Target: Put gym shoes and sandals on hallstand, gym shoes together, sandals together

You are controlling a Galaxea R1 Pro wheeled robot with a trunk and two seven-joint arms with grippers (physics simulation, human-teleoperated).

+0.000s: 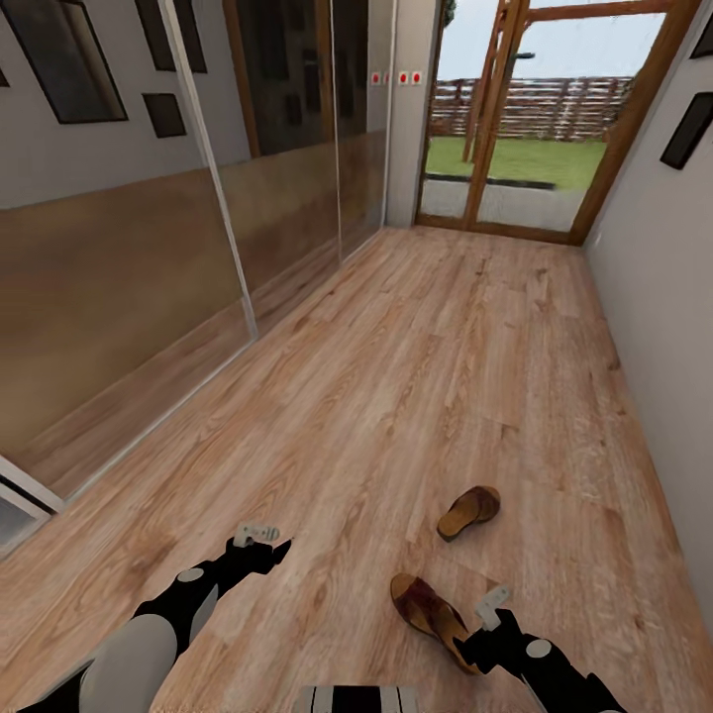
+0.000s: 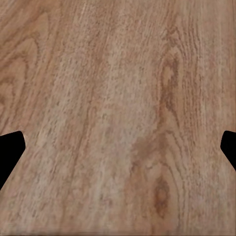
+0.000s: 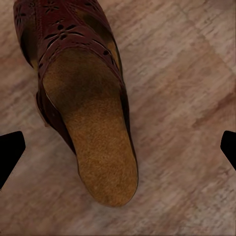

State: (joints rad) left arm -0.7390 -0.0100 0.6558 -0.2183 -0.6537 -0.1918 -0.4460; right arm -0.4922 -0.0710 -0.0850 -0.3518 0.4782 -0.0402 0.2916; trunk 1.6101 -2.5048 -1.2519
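The right end effector [image 1: 492, 606], fingers spread, hovers over the near sandal [image 1: 430, 608] at lower centre-right, the far sandal [image 1: 469, 510] lying beyond on the floor [image 1: 396, 376]; closing off-centre could skid the flat sole away.

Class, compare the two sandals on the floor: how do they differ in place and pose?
The near sandal lies close to the robot, right beside the right pincer; the far sandal lies farther up the corridor, apart from both arms. The near sandal stretches diagonally toward the right arm; the far sandal is turned a different way. Both are brown with tan footbeds and rest on the wood floor.
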